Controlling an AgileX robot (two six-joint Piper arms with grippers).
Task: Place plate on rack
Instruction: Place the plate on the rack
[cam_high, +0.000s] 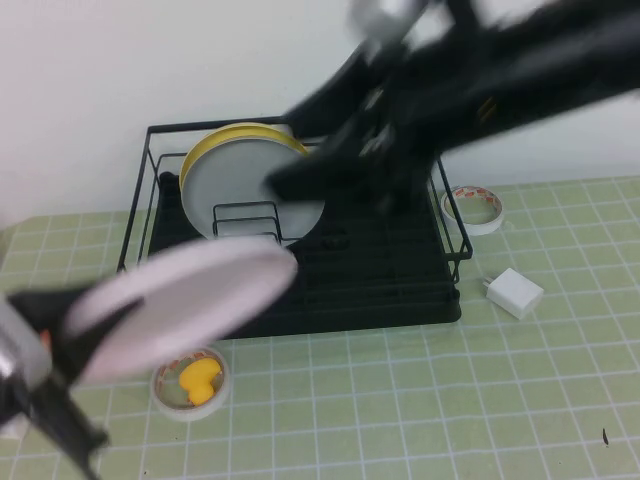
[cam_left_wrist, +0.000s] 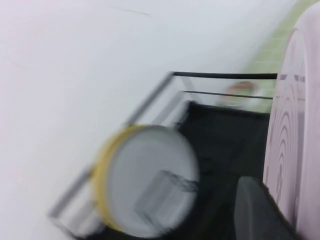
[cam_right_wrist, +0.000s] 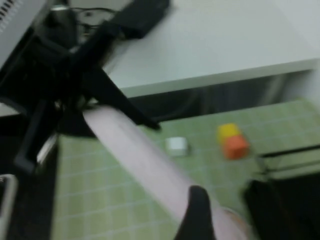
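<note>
The pale pink plate (cam_high: 190, 298) hangs tilted in the air over the front left corner of the black wire rack (cam_high: 300, 300). My left gripper (cam_high: 75, 322) is shut on the plate's left edge; in the left wrist view one dark finger (cam_left_wrist: 255, 210) presses against the plate (cam_left_wrist: 295, 140). My right gripper (cam_high: 290, 185) reaches in over the rack from the right, open, just above the plate's right end and apart from it. In the right wrist view its fingers (cam_right_wrist: 200, 212) stand spread over the plate (cam_right_wrist: 145, 160).
A yellow plate (cam_high: 235, 138) and a grey plate (cam_high: 240, 185) stand upright in the rack's back left. A small bowl (cam_high: 475, 208) and a white box (cam_high: 513, 292) lie to the right of the rack. Another small bowl with a yellow object (cam_high: 190, 383) lies at the front left.
</note>
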